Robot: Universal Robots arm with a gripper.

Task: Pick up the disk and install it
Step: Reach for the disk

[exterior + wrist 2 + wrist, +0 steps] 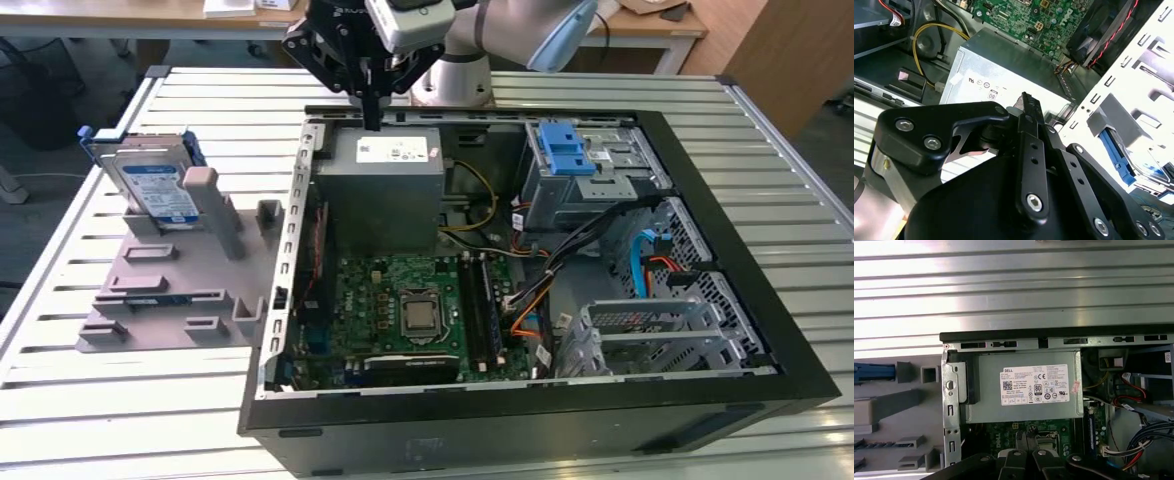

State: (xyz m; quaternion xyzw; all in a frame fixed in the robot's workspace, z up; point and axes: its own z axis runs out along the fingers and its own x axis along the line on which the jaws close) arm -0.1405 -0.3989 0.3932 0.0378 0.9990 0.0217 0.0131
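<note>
At exterior view's left, disk [150, 185] [874, 372]: upright on edge in holder, label face toward camera, blue bracket round edges; outside case, touched by nothing but holder.
Disk to gripper: well apart; case wall and part of holder between them.
Holder [174, 290]: grey moulded plate with posts and slots, flat on table, just beside case on exterior view's left; disk seated at far end.
Gripper [371, 122] [1030, 431] [1026, 97]: black, fingers closed together, nothing held; pointing down over far edge of case, just above power supply.
Power supply [380, 190]: grey box with white sticker, inside case at far corner nearest holder; directly beneath gripper, sticker facing up in first wrist view.
Case [534, 420]: black tower lying on side, panel off, interior open upward.
Drive cage [587, 170]: grey metal with blue latch, inside case, on exterior view's right of power supply.
Motherboard [400, 300]: green, on case floor, on near side of power supply.
Cables [527, 300]: coloured bundle between motherboard and drive cage.
Table [120, 400]: slatted metal surface, bearing holder and case.
</note>
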